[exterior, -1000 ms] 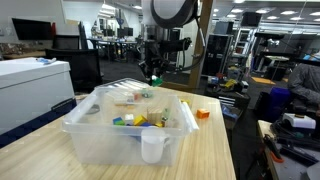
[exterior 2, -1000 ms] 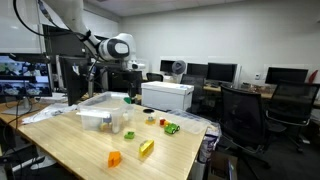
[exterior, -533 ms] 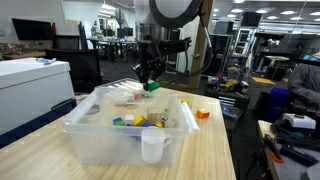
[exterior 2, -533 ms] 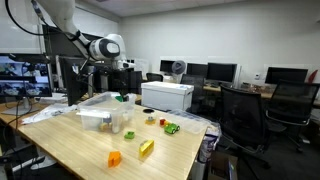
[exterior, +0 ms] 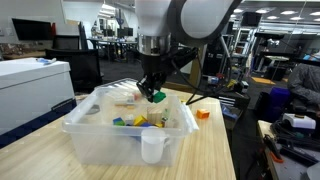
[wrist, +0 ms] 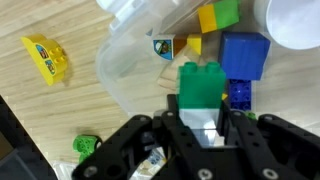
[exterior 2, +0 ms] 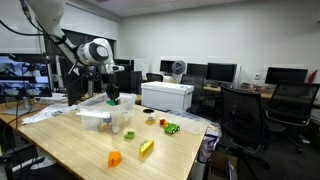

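Observation:
My gripper (wrist: pixel 202 110) is shut on a green block (wrist: pixel 200 84) with a white lower part. It hangs just above the open clear plastic bin (wrist: pixel 118 78). In both exterior views the gripper (exterior: pixel 153 94) (exterior 2: pixel 112 97) holds the green block (exterior: pixel 158 97) over the far side of the bin (exterior: pixel 78 124) (exterior 2: pixel 92 113). Inside the bin lie a blue block (wrist: pixel 243 55), a yellow and green block (wrist: pixel 217 16) and several other small pieces.
A white cup (exterior: pixel 153 146) (exterior 2: pixel 129 134) stands inside the bin. On the wooden table lie an orange block (exterior 2: pixel 114 158) (exterior: pixel 203 113), a yellow block (exterior 2: pixel 147 148) (wrist: pixel 45 55) and green pieces (exterior 2: pixel 172 128). A white box (exterior 2: pixel 168 95) and office chairs stand nearby.
The arm has carried the green block from beyond the bin to above its far side, closer to the contents. The grip stays shut.

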Motion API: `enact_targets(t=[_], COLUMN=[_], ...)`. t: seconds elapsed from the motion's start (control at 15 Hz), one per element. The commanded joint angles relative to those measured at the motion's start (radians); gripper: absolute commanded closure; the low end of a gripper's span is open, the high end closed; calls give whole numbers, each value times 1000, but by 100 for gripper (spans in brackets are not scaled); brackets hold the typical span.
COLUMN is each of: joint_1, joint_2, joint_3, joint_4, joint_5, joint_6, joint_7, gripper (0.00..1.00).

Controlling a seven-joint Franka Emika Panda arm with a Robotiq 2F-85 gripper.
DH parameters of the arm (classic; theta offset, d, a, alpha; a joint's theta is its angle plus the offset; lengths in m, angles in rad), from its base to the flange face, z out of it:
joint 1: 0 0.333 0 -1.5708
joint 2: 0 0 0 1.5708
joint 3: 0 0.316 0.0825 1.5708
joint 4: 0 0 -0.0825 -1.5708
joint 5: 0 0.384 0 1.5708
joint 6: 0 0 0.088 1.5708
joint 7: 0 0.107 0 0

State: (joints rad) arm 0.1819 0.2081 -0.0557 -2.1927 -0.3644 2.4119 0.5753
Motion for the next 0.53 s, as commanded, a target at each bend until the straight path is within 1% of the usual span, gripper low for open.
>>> enact_targets(t=[0.0,0.07,0.13,0.2,0.33,0.47], joint_1=[8,10,10,8,5,3], joint_2=[-49,-50,-49,-48,-48,-56], joint_3=[13,15,13,13,14,15], joint_4=[-86,-95,-100,-105,-112,-116], joint_5=[-69,-86,-110,-125,-149,-154], joint_6=[37,43,49,52,49,41], joint_7=[32,39,57,65,85,93], gripper=[89,89,39,38,17,1])
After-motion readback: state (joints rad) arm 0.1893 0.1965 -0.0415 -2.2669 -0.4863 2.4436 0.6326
